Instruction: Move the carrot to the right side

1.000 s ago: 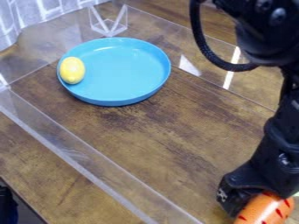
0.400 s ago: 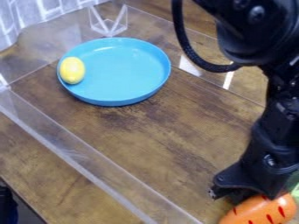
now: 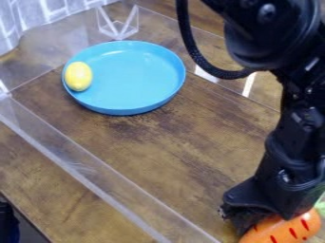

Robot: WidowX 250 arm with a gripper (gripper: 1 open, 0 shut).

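Note:
The carrot [image 3: 290, 231] is orange with dark short stripes and lies at the bottom right corner, cut off by the picture's lower edge. My black gripper [image 3: 272, 214] points down directly over it, and its body hides the carrot's upper part. The fingertips are hidden behind the gripper housing, so I cannot tell how the jaws stand or whether they hold the carrot.
A blue plate [image 3: 132, 84] sits at the back left of the wooden table [image 3: 152, 152], with a yellow lemon [image 3: 79, 75] on its left side. Clear plastic walls [image 3: 76, 152] edge the table at the front left and back. The arm's dark links fill the upper right.
The arm's upper links have swung leftward in the picture. The gripper stays low over the carrot at the bottom right corner.

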